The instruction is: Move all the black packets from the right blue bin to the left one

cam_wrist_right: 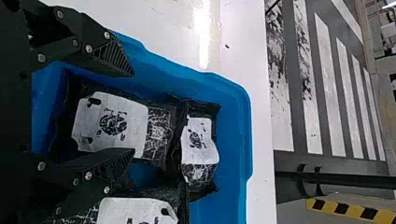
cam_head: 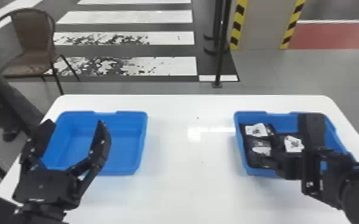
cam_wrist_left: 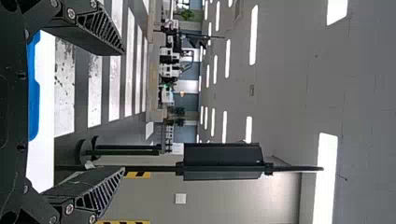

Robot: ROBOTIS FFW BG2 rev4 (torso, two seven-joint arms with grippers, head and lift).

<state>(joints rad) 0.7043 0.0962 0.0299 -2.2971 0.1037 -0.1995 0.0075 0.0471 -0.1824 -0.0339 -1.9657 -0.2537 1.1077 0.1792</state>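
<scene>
- Three black packets [cam_head: 256, 130] lie in the right blue bin [cam_head: 284, 126], at three o'clock on the counter [cam_head: 187, 184].
- Right pincer [cam_wrist_right: 134, 113]: wide, fingers spread about one packet [cam_wrist_right: 112, 121], presumably to grip its sides.
- Left pincer [cam_head: 75, 122]: wide, unloaded; at nine o'clock, over the left blue bin [cam_head: 125, 122], probably waiting.

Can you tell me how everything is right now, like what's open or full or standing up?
Left blue bin: upright, no packets seen inside
Right blue bin: upright, holding packets
Black packets: three seen, white labels up
Left gripper: open
Right gripper: open, at the right bin
White table: standing
Brown chair: upright
</scene>
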